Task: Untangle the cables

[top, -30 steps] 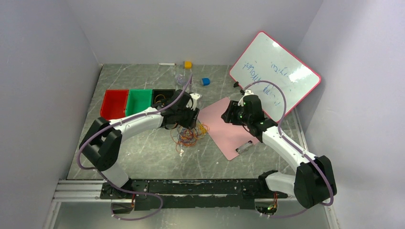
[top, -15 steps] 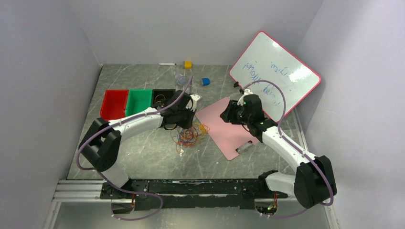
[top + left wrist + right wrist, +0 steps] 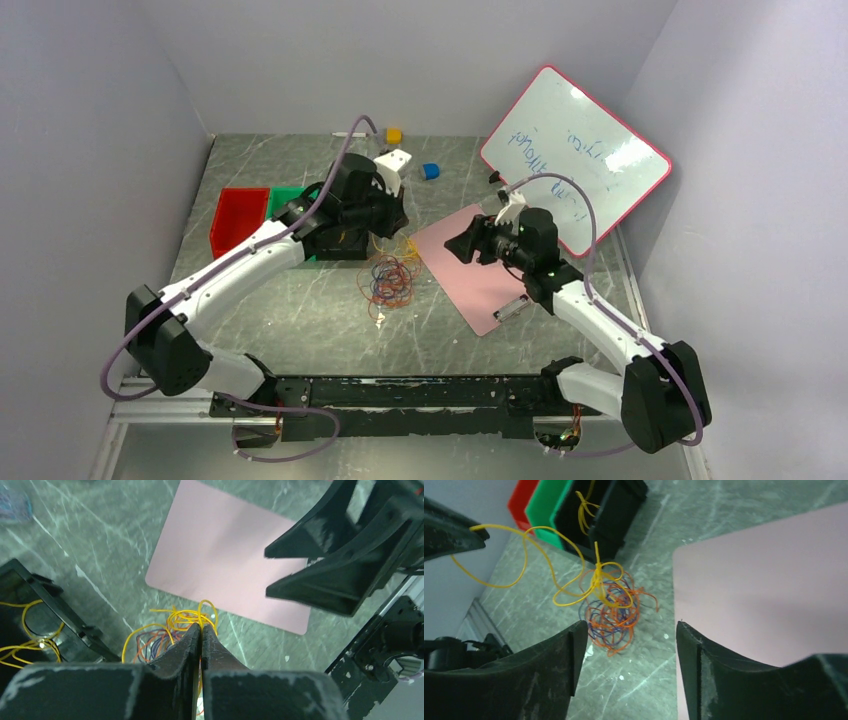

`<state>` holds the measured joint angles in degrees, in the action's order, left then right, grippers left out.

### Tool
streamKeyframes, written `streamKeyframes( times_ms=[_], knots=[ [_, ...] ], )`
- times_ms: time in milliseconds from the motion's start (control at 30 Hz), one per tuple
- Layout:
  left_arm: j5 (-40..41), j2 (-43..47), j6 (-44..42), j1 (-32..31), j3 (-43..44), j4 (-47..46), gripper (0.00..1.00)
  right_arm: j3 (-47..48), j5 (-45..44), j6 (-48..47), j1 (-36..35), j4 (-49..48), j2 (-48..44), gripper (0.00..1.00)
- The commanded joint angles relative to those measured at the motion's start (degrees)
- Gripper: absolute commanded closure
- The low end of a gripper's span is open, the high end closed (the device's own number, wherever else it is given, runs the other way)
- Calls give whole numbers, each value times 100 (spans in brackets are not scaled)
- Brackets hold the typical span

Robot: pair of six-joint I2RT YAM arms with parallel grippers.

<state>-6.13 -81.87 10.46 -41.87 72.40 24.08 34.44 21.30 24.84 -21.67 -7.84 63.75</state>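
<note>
Right wrist view: left gripper (image 3: 201, 630) clamps a light, springy yellow cable (image 3: 597, 565); right gripper (image 3: 630, 627), open and empty, should probably pinch the knot (image 3: 599, 584).

High rear overview, two close downward wrist views, both sharing cable tangle (image 3: 611, 612)

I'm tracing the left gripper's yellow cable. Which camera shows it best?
Right wrist view: the yellow cable runs in open loops into the orange and blue tangle. The left wrist view shows only short loops beyond the shut left gripper; the top view, faint threads.
</note>
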Motion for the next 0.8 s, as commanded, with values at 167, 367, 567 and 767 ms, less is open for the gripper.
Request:
streamKeyframes(
  times_ms=[167,367,567,767],
  knots=[
    [-116,246,85,-48,866,423,93,-133,982,144,-34,-1898,26,24],
    [21,208,153,-45,1310,607,93,-8,933,67,-381,-2534,253,22],
    [15,102,186,-49,1513,730,93,53,765,83,-744,-3051,551,25],
    [-58,89,227,-42,1562,795,93,355,182,49,-1206,-3445,1063,27]
  ],
)
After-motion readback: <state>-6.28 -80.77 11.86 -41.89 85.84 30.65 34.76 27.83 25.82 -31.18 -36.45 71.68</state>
